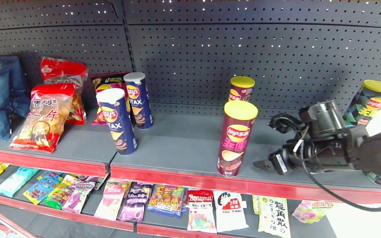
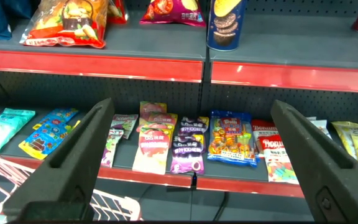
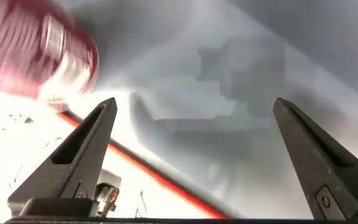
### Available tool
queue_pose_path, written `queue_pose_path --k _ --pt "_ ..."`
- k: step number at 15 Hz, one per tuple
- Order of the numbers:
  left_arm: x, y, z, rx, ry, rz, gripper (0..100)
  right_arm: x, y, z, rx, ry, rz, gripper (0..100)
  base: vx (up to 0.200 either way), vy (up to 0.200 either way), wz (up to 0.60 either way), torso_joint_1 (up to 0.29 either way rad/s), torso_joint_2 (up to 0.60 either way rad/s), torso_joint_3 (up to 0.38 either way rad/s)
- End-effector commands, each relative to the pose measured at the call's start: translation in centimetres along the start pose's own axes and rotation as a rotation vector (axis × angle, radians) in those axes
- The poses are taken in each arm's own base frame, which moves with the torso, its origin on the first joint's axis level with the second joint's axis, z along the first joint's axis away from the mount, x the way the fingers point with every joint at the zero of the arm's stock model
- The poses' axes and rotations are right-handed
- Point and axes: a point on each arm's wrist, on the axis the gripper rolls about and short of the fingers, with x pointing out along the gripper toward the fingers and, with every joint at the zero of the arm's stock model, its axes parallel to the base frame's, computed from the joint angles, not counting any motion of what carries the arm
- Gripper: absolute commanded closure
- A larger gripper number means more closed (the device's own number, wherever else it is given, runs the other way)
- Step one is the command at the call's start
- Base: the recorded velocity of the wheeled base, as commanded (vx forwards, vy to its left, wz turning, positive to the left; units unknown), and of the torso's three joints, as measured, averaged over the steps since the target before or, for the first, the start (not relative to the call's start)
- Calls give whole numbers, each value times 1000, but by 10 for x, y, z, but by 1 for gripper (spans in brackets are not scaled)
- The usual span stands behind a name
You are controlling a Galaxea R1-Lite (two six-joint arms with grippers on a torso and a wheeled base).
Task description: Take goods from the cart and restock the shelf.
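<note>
My right pincer (image 1: 271, 144) is spread wide and grips nothing. The tall maroon can (image 1: 236, 138) stands upright just ahead of its tips, apart from them, close to the red lip (image 1: 177, 177) of the shelf (image 1: 184, 145). I judge the can is already placed, so the job now is to get clear.

A tall, narrow can that near the edge should tip easily. I'd draw the pincer straight back along its own line, keep both tips off the can, and swing aside only once well away. A green-patterned can (image 1: 367, 104) stands close behind the wrist, so I'd mind that side too.

My left pincer (image 2: 191, 168) is also spread and empty, facing a lower row of sweet packets (image 2: 185, 146), with the cart (image 2: 2, 168) beside one finger.

The maroon can has a yellow lid, a round red-and-yellow emblem, large pink characters and a pictured crisp. The two blue cans (image 1: 117, 122) beyond it carry the same emblem.
</note>
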Motion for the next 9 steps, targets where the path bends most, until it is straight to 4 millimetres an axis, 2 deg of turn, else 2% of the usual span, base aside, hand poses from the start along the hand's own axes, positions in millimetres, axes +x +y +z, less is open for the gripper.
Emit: queue_pose_path --k 1,3,4,5,6,7,9 --pt "0 0 0 0 0 -1 0 -75 -6 -26 24 -131 -37 0 0 0 0 0 0 0" --pt "0 0 0 0 0 1 0 -116 -4 -48 30 -228 -57 0 0 0 0 0 0 0" --pt "0 0 0 -2 0 1 0 -143 -5 -68 29 -308 -67 0 0 0 0 0 0 0" --pt "0 0 0 -2 0 1 0 -153 -5 -76 16 -342 -75 0 0 0 0 0 0 0" --pt "0 0 0 0 0 1 0 -188 -1 -112 -30 -483 -123 0 0 0 0 0 0 0" --pt "0 0 0 0 0 1 0 -201 6 -137 -17 -555 -153 0 0 0 0 0 0 0" --pt "0 0 0 -2 -2 1 0 -212 19 -176 102 -674 -190 0 0 0 0 0 0 0"
